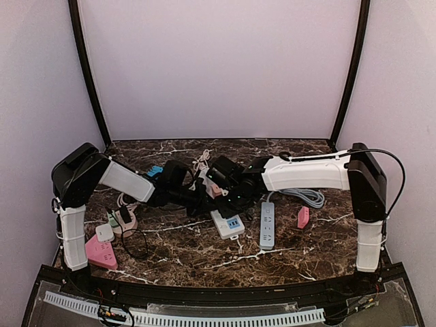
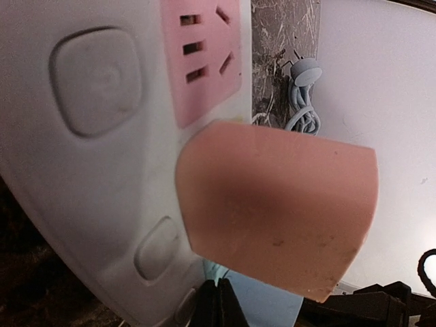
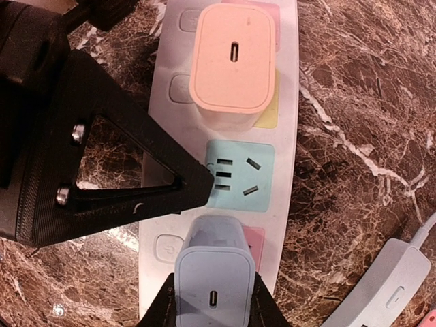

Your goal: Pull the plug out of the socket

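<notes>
Left gripper (image 3: 197,187) shut tight, tip resting on white power strip (image 3: 287,102) at middle of tabletop (image 3: 368,136). Pink plug (image 3: 234,58) seated in strip's yellow socket (image 3: 269,119), blue socket (image 3: 245,180) next along. Right gripper (image 3: 214,310) clamped on both sides of blue plug (image 3: 214,279), itself seated in strip's pink socket (image 3: 255,238)

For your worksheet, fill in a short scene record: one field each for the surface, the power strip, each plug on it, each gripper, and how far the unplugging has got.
Surface: marble table
Power strip: white, coloured sockets, lying flat
Pink plug: seated in the strip, nothing touching it
Blue plug: seated in the strip, between the right gripper's fingers
Right gripper: closed against the blue plug's two sides
Left gripper: shut, tip over the strip beside the teal socket
Progress: blue plug gripped, not yet pulled out
</notes>
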